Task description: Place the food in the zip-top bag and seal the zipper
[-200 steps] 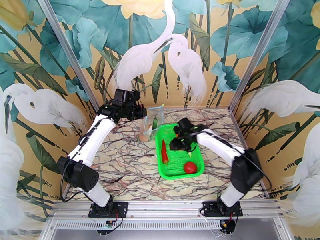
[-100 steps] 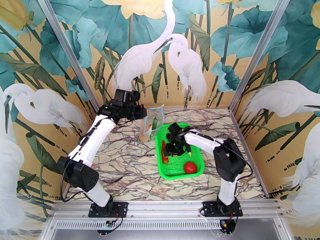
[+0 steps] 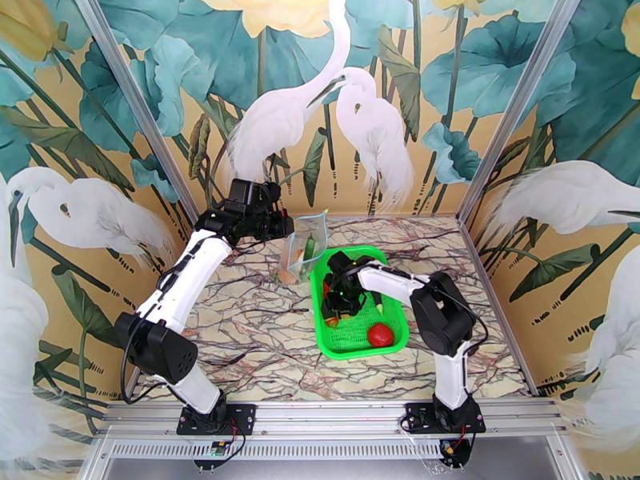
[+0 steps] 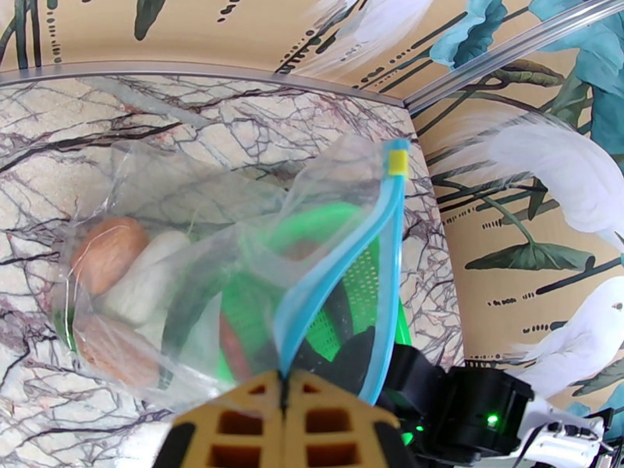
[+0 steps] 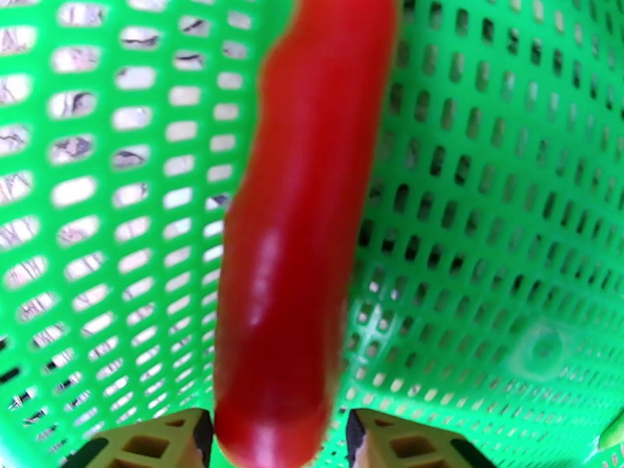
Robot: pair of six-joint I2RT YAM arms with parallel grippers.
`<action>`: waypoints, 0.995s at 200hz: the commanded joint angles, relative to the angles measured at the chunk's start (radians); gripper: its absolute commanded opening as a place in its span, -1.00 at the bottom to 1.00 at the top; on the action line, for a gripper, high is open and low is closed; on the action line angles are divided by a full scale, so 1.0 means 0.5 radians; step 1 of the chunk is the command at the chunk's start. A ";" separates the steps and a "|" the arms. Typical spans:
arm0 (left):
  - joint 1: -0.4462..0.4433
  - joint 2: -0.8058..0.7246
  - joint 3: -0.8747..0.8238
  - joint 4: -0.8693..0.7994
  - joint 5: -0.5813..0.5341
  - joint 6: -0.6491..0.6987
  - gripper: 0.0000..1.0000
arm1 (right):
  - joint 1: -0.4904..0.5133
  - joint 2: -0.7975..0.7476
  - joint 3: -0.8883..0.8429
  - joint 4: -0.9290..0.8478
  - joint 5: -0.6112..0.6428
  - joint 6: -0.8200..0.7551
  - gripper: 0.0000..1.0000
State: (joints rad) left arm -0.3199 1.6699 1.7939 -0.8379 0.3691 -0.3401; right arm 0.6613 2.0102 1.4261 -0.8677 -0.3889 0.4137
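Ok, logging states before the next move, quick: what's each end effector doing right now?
Left end effector: closed on the zip-top bag at its mouth edge.
Right end effector: open, straddling the red chili, not gripping it.

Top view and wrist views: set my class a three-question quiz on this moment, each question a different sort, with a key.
1. True or false: the left gripper is shut on the zipper of the bag.
2. What lies between the fingers of the right gripper? A banana, B chili, C egg.
3. Fill in: the tomato lies in the green ____.
Key: 1 true; 2 B; 3 basket.
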 commanded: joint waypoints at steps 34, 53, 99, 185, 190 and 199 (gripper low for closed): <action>0.012 -0.026 -0.022 0.044 0.004 -0.001 -1.00 | 0.009 0.095 0.046 -0.009 0.128 0.024 0.00; 0.012 -0.025 -0.031 0.052 0.006 -0.001 -1.00 | 0.010 0.107 0.065 0.016 0.133 0.046 -0.05; 0.011 -0.015 -0.065 0.066 0.013 -0.001 -1.00 | -0.006 0.100 0.051 0.055 0.170 0.053 -0.44; 0.011 -0.030 -0.090 0.052 -0.016 0.061 -1.00 | -0.312 -0.609 0.066 -0.212 0.300 -0.008 -0.51; 0.012 -0.032 -0.095 0.061 -0.016 0.066 -1.00 | -0.338 -0.655 0.074 -0.231 0.305 -0.011 -0.51; 0.012 -0.033 -0.104 0.074 -0.010 0.075 -1.00 | -0.386 -0.735 0.103 -0.261 0.287 -0.025 -0.51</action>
State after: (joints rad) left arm -0.3199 1.6699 1.7603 -0.8192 0.3691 -0.3309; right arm 0.5152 1.7515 1.4357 -0.9279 -0.2745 0.4221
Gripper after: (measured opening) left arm 0.052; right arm 0.401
